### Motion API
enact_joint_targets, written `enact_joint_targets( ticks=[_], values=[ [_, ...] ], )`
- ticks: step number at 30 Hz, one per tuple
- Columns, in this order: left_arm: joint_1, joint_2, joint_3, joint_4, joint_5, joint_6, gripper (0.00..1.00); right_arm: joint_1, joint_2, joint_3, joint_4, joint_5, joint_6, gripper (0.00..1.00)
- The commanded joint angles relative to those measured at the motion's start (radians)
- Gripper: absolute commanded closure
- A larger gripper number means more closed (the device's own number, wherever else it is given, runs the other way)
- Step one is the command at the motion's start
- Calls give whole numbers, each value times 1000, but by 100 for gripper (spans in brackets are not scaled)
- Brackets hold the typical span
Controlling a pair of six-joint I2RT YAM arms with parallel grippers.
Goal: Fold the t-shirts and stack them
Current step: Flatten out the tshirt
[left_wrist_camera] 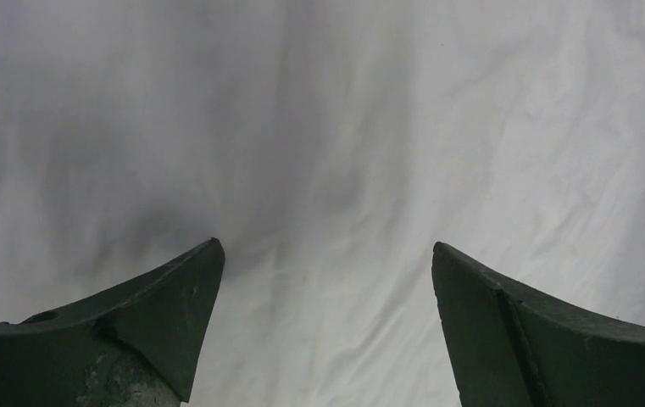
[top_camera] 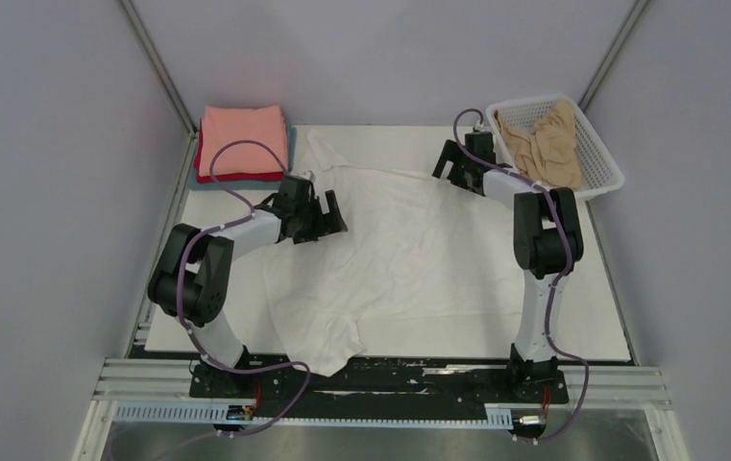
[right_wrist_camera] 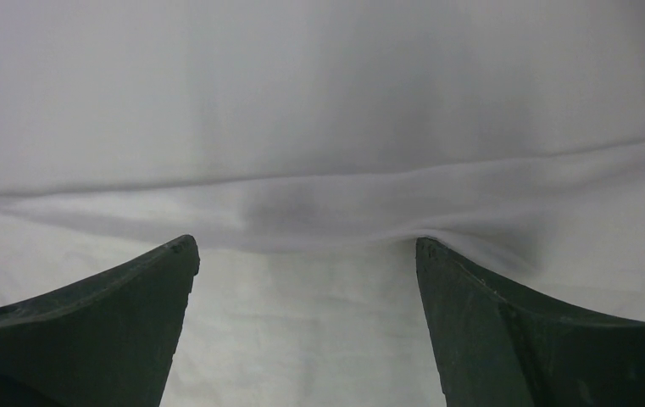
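A white t-shirt (top_camera: 409,250) lies spread and wrinkled over the table middle, one sleeve hanging at the near edge. It fills the left wrist view (left_wrist_camera: 327,127) and the lower part of the right wrist view (right_wrist_camera: 319,331). My left gripper (top_camera: 328,213) is open over the shirt's left side, nothing between its fingers. My right gripper (top_camera: 450,161) is open at the shirt's far right edge, where a hem fold (right_wrist_camera: 319,212) crosses just beyond the fingertips. A folded stack, salmon-pink (top_camera: 242,137) on top of red (top_camera: 238,177) and grey-blue (top_camera: 289,144), sits at the far left. A tan t-shirt (top_camera: 540,144) lies crumpled in the basket.
A white mesh basket (top_camera: 599,154) stands at the far right corner. Grey walls enclose the table on three sides. A metal rail runs along the near edge by the arm bases.
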Motion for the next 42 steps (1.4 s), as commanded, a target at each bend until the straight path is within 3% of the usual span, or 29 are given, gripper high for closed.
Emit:
enact_joint_targets(
  ticks=[1,12,16,20,24,30,36,42],
  values=[
    [1,-72,-90,7,-11,-18,0,-12,82,126,-19,101,14,0],
    [1,-131,-171,18,-52,0,0,-25,332,583,-27,209,-144,0],
    [2,-143,-161,25,-52,-5,0,-17,313,613,-8,128,-217,0],
    [1,-150,-101,22,-57,-7,0,28,220,527,39,45,-329,0],
    [1,-160,-30,17,-112,-2,0,82,98,408,41,93,-413,0],
    [8,-117,136,-58,-273,-11,0,129,-142,100,41,111,-304,0],
    [85,16,257,61,-174,-68,0,137,-355,-250,29,3,-132,0],
    [159,295,487,176,-56,-153,0,149,-446,-428,31,-96,-87,0]
  ],
)
